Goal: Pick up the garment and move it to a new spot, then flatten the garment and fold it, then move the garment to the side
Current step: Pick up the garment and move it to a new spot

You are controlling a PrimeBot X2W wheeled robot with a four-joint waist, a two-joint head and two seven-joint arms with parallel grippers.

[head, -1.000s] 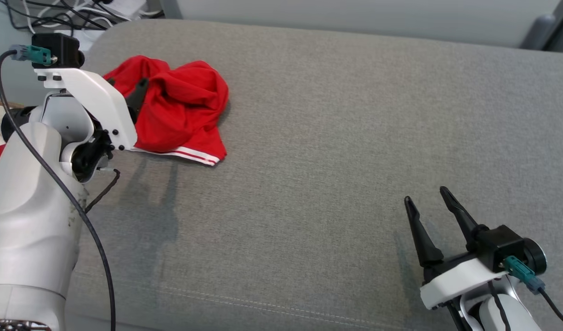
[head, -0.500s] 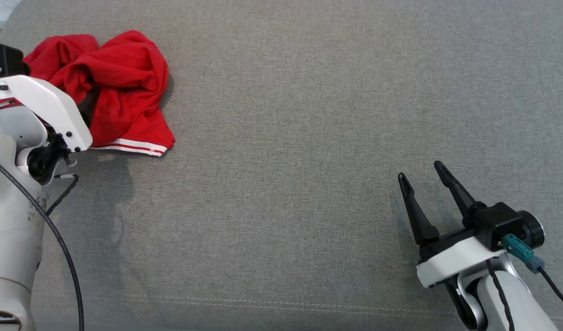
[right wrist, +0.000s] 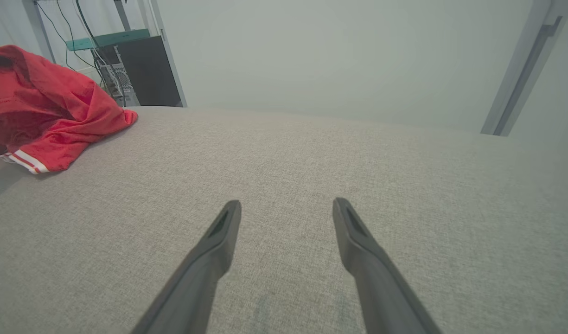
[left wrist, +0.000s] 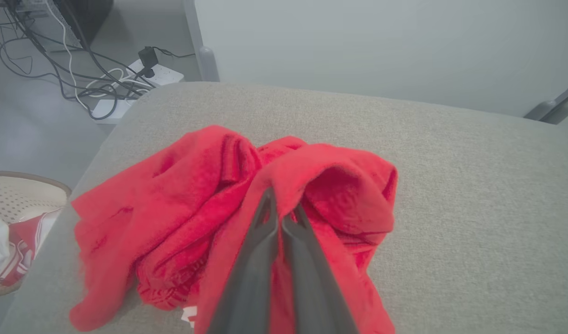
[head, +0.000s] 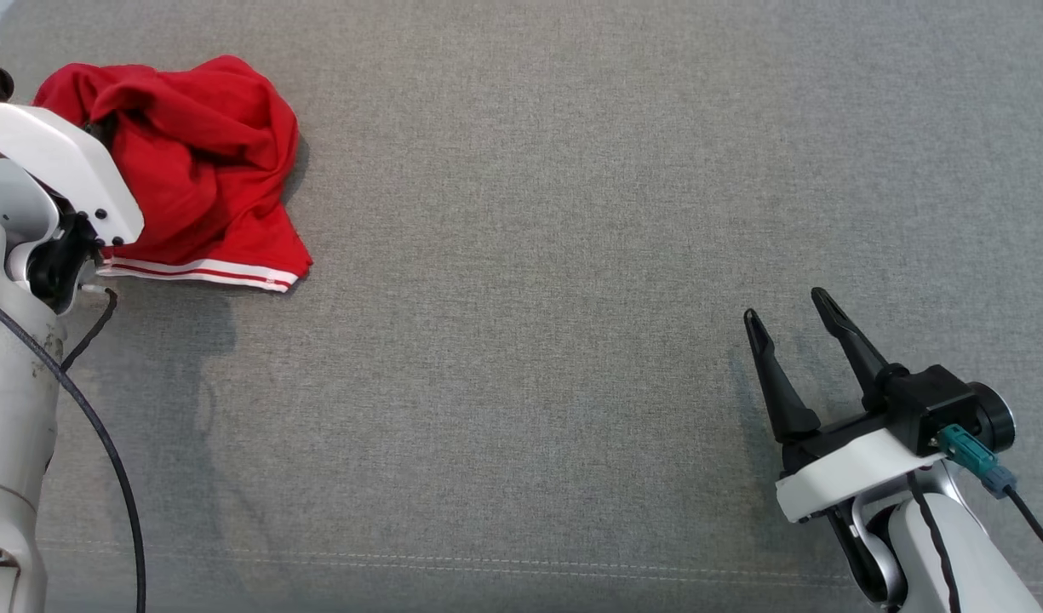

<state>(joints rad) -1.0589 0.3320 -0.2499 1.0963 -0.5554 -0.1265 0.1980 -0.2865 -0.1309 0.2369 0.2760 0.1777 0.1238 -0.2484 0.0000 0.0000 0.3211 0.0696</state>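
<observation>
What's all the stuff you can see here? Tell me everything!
garment: 1, red with white stripes, crumpled at the cushion's left end
cushion: 1, grey, beneath the garment
cables: several, black and white, on the floor beyond the cushion
basket: 1, pale, on the floor beside the cushion
left gripper: 1, dark, jaws shut on a garment fold
right gripper: 1, dark, jaws open above bare cushion
</observation>
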